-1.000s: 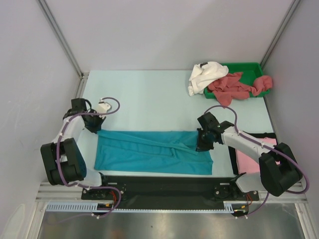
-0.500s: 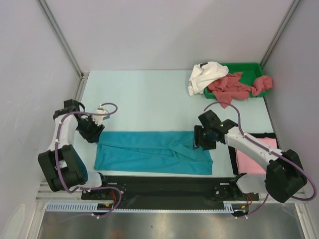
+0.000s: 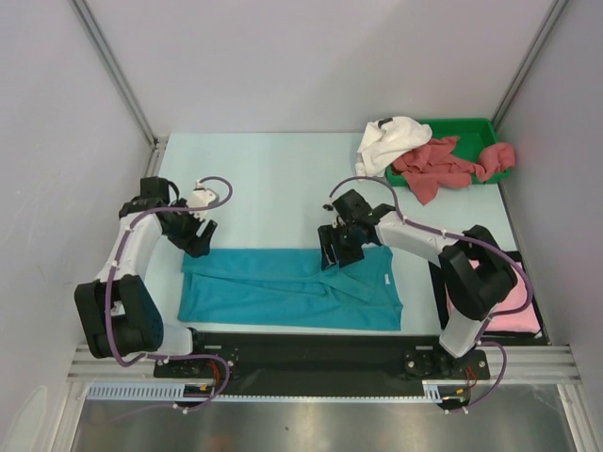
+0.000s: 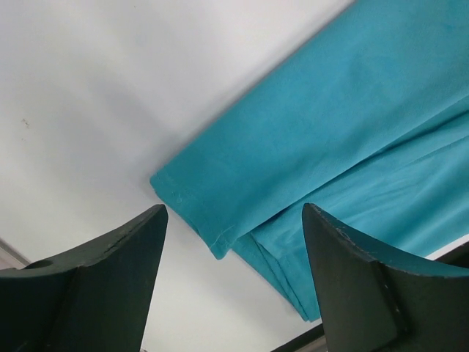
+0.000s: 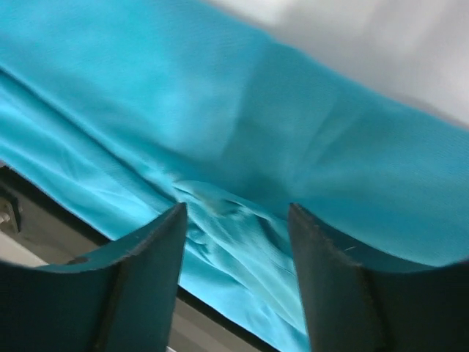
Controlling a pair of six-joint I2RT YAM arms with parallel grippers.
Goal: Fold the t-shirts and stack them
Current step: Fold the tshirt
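Observation:
A teal-blue t-shirt lies folded into a long band near the table's front. My left gripper hovers open over its far-left corner; in the left wrist view that folded corner sits between the spread fingers of the left gripper, untouched. My right gripper is open above the band's far edge, right of centre. The right wrist view shows wrinkled teal cloth below the right gripper, nothing pinched. A white t-shirt and a dusty-red one spill from the green tray.
A light pink t-shirt lies folded at the right edge, partly under my right arm. A black strip runs along the table's front edge by the arm bases. Grey walls close in the back and sides.
Both grippers were shut on the teal shirt and have opened and let go. The right gripper moved left over the shirt; the left shifted slightly right.

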